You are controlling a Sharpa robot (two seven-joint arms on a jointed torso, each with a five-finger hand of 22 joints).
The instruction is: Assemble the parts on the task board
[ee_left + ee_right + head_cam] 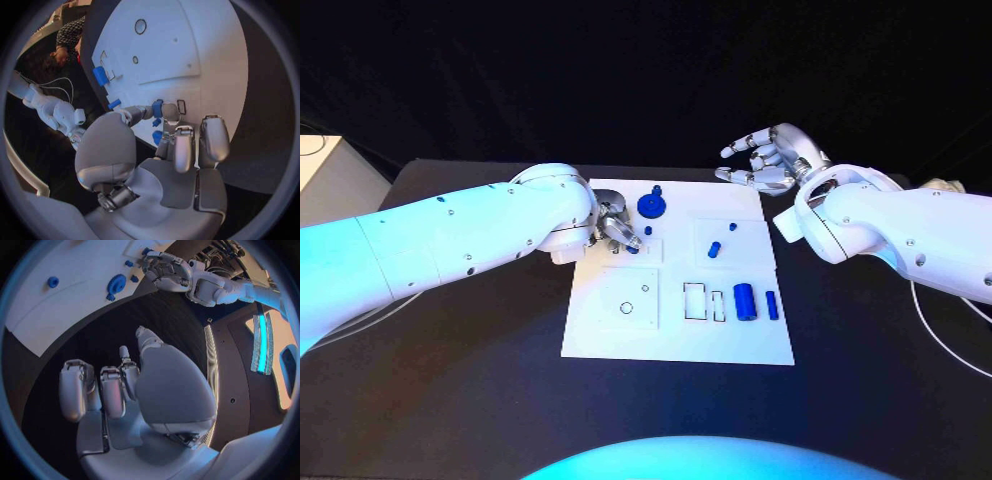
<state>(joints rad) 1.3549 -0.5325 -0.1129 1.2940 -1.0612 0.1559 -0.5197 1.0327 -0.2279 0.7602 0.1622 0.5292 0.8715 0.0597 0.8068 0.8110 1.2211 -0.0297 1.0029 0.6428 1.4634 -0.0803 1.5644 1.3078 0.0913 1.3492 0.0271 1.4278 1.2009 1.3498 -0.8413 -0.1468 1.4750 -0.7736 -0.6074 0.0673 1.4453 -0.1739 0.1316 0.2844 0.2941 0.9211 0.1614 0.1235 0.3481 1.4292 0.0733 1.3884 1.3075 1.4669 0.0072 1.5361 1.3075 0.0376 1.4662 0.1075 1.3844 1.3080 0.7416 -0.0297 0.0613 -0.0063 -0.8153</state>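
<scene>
Blue part (pixel 157 108) pinched by left hand (pixel 616 232); right hand (pixel 769 158) holds nothing, fingers spread.

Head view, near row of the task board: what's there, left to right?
On the task board: small round hole → empty rectangular slot → wide blue block → thin blue bar.
</scene>
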